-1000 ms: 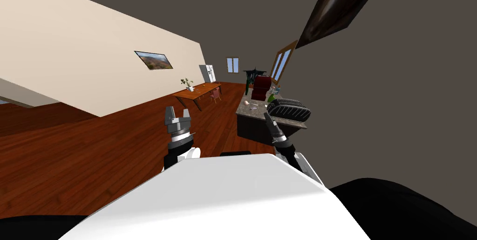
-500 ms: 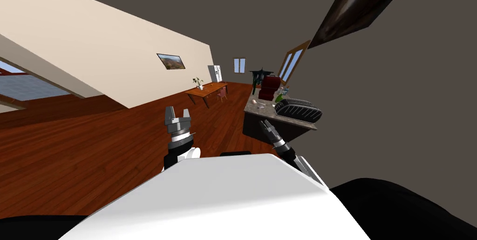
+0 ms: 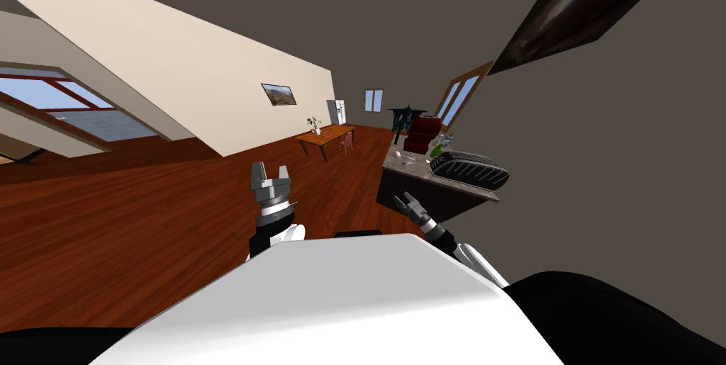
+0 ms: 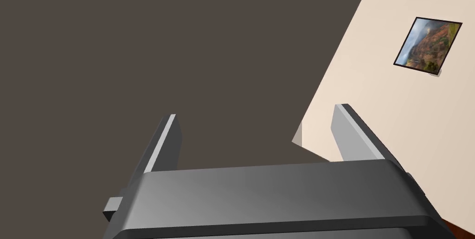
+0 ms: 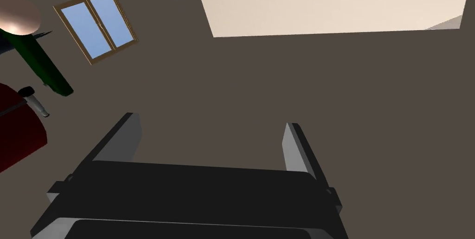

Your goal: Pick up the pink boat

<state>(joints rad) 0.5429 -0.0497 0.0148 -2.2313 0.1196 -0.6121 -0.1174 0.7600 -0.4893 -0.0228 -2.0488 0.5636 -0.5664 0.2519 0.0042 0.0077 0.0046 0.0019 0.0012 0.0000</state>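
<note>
Nothing is grasped yet: the left gripper (image 3: 269, 170) and right gripper (image 3: 403, 201) hang empty, fingers apart, short of the cluttered surface (image 3: 417, 167).

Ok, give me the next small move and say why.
Probably roll the base nearer the counter before reaching. The right gripper hangs open and empty in front of it, and a small pinkish thing, likely the boat, lies farther back on top, beyond the gripper.
</note>
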